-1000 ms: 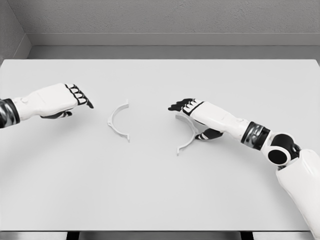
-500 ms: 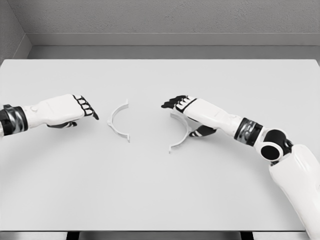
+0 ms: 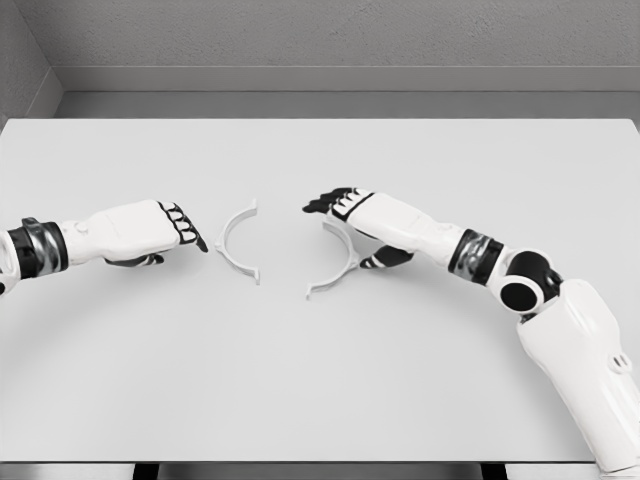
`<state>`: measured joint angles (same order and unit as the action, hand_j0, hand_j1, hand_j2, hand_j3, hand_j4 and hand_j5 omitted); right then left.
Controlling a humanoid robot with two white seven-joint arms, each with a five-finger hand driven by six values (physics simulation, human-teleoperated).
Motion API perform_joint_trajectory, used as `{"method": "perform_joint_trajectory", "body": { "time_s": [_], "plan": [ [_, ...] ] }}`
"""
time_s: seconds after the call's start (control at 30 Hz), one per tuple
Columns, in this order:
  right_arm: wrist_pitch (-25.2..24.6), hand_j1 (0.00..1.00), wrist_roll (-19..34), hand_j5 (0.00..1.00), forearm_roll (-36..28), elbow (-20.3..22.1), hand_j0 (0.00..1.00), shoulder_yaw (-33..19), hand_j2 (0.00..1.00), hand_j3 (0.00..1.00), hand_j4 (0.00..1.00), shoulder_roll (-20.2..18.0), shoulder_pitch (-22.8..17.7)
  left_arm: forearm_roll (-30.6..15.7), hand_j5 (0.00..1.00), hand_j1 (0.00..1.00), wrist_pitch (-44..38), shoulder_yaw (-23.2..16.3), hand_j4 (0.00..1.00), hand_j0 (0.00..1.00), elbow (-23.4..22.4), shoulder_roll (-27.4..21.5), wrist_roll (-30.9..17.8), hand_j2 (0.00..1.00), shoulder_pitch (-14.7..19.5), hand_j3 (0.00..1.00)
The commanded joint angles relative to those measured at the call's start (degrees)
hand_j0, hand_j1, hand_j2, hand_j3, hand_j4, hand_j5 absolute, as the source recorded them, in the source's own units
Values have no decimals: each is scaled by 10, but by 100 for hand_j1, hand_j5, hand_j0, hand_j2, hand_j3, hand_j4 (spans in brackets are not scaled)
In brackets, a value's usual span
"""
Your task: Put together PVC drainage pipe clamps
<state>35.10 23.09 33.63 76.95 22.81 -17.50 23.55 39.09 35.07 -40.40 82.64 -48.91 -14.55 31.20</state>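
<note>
Change: right hand [image 3: 345,215] pushes the right half-clamp [image 3: 335,265] leftward across the table [image 3: 320,380]; the gap to the left half-clamp [image 3: 237,243] is narrower than a second ago. Left hand [image 3: 165,228] has advanced to just beside its half.
Meaning: the halves are closing but still apart; mating not yet done.
Fingers: left curled, holding nothing; right flexed over the arc, grasp cannot be told.
Orientation: both arcs lie flat near table centre, open sides facing each other, chords running roughly near-to-far.
</note>
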Motion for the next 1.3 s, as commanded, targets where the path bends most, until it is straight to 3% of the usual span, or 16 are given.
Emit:
{"method": "perform_joint_trajectory", "body": {
  "time_s": [0.0, 0.57, 0.67, 0.77, 0.83, 1.03, 1.27],
  "plan": [
    [-1, 100, -1, 100, -2, -8, 100, 7, 100, 100, 100, 5, 0, -2, 74, 74, -1, -1, 74, 74, 0, 0, 0, 74, 0, 74],
    [-1, 100, -1, 100, 4, -11, 100, 26, 100, 100, 100, 30, 14, -7, 74, 74, -1, -2, 74, 74, -9, -1, -11, 74, 9, 74],
    [-1, 100, 0, 100, 6, -15, 100, 29, 100, 100, 100, 36, 18, -7, 75, 75, -1, 3, 75, 75, -33, 0, -11, 75, 21, 75],
    [-1, 100, -1, 100, 7, -26, 100, 37, 100, 100, 100, 41, 29, -7, 84, 84, -1, 7, 84, 84, -59, 4, -10, 84, 35, 84],
    [-1, 100, -1, 100, 7, -30, 100, 37, 100, 100, 100, 41, 32, -7, 100, 100, -1, 5, 100, 100, -59, 9, -10, 100, 36, 100],
    [-1, 100, -1, 100, 10, -51, 100, 38, 100, 100, 100, 55, 43, -7, 100, 100, -1, 2, 100, 100, -75, 60, -9, 100, 53, 100],
    [-1, 100, -1, 100, 10, -51, 100, 36, 100, 100, 100, 60, 51, -7, 100, 100, -1, 2, 100, 100, -144, 122, -9, 100, 86, 100]
  ]
}}
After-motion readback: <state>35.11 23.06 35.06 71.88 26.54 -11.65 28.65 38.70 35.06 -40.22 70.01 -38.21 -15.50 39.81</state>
